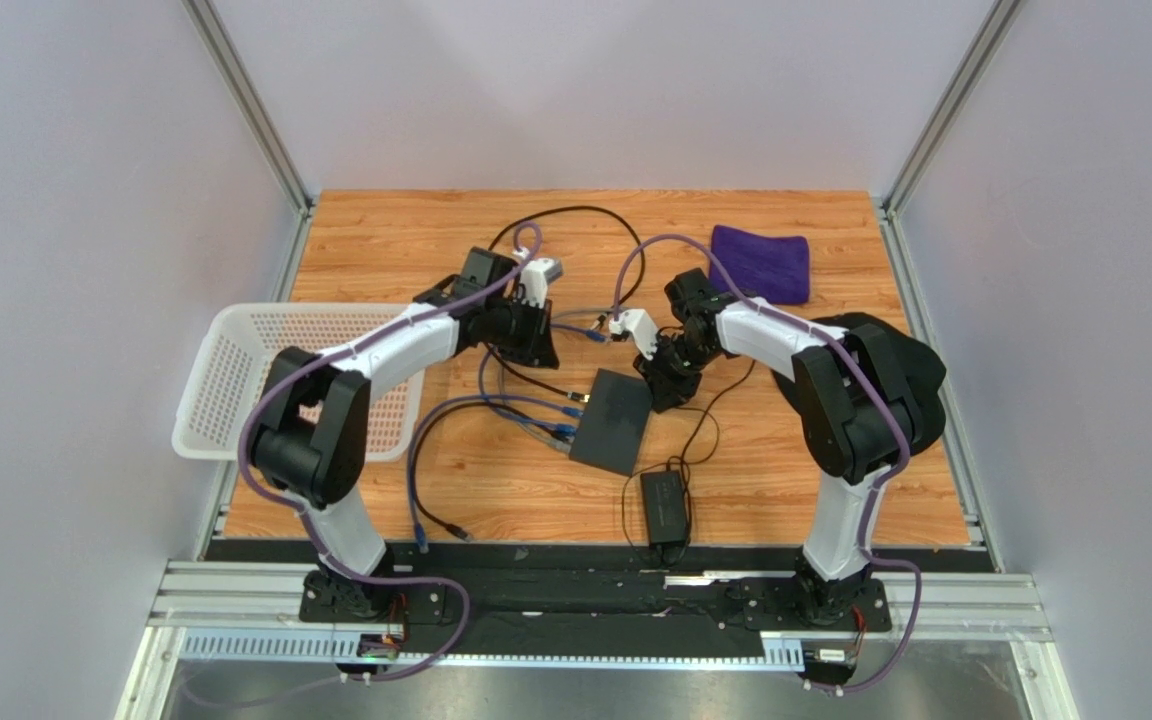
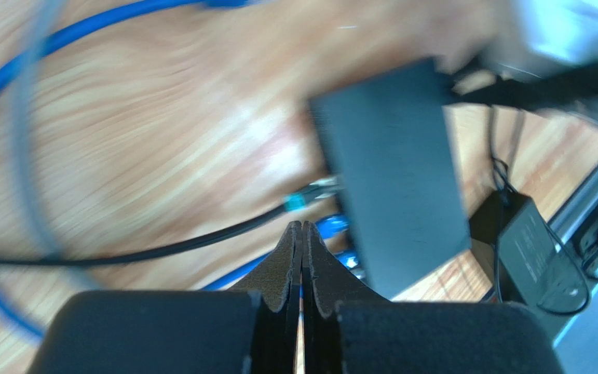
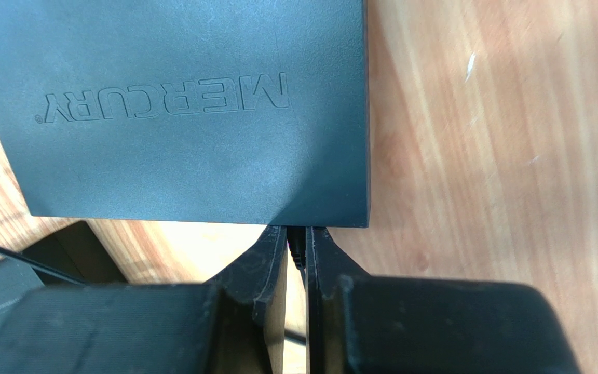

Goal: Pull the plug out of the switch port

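The wood table [image 1: 838, 450] holds everything. A white basket [image 1: 222, 375] hangs off its left side and a purple cloth [image 1: 761, 261] lies at the far right. Both are well away from the work, so they do not get in the way.

The switch [image 1: 612, 423] is the flat black box in the middle of the table. It lies flat, a bit turned, between the two arms. That way each arm can get to a side of it. Near it, closer to the arm bases, sits the small black brick [image 1: 665, 507] with its thin cord.

Blue cables [image 2: 329, 227] and a black cable [image 2: 162, 251] go into the switch's left edge, where the sockets are.

The left gripper [image 2: 302, 234] is closed tight with nothing in it. It hangs over the table near the socket side. I think it is just waiting there, out of the way.

The right gripper [image 3: 296, 234] is down at the far right corner of the switch, right against its edge. Its fingers are almost closed, with a small dark plug [image 3: 296, 248] pinched between them. The grip looks thin because the plug is thin.

I think the plug is not out yet. A straight pull away from the edge should free it. The switch is light and nothing holds it down, so it may slide along.
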`<move>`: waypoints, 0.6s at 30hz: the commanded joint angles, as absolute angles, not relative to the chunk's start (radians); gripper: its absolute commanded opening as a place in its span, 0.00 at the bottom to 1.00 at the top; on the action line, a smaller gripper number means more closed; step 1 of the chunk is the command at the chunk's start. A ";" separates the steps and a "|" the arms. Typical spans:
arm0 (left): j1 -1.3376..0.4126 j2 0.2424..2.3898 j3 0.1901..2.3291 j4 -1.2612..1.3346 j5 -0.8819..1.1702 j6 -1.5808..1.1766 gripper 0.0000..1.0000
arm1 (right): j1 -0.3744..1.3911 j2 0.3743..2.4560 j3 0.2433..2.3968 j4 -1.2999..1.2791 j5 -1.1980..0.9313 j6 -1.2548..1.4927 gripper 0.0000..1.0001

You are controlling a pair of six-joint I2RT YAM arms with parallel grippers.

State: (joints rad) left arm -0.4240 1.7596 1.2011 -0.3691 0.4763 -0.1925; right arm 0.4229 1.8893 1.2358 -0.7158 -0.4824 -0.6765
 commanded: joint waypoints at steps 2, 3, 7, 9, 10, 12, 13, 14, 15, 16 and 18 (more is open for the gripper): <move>-0.538 1.663 1.074 -0.097 0.460 -0.068 0.00 | 0.425 1.973 1.333 -0.773 -0.523 -0.650 0.00; -0.560 1.660 1.062 -0.088 0.451 -0.066 0.00 | 0.425 1.983 1.341 -0.787 -0.538 -0.649 0.00; -0.598 1.686 1.048 -0.068 0.413 -0.081 0.00 | 0.426 2.013 1.371 -0.830 -0.554 -0.653 0.00; -0.610 1.707 1.054 -0.066 0.399 -0.086 0.00 | 0.427 2.023 1.385 -0.838 -0.552 -0.650 0.00; -0.623 1.716 1.060 -0.064 0.385 -0.089 0.00 | 0.426 2.026 1.387 -0.841 -0.552 -0.649 0.00; -0.633 1.735 1.066 -0.081 0.356 -0.091 0.00 | 0.426 2.032 1.393 -0.845 -0.554 -0.643 0.00; -0.650 1.738 1.075 -0.100 0.257 -0.103 0.00 | 0.426 2.034 1.394 -0.851 -0.554 -0.641 0.00; -0.655 1.741 1.077 -0.115 0.211 -0.116 0.00 | 0.426 2.036 1.396 -0.854 -0.554 -0.641 0.00; -0.655 1.743 1.071 -0.121 0.190 -0.133 0.00 | 0.426 2.042 1.396 -0.857 -0.549 -0.640 0.00; -0.655 1.743 1.057 -0.121 0.166 -0.138 0.00 | 0.426 2.045 1.399 -0.862 -0.543 -0.634 0.00; -0.655 1.735 1.042 -0.111 0.149 -0.143 0.00 | 0.425 2.051 1.405 -0.871 -0.543 -0.626 0.00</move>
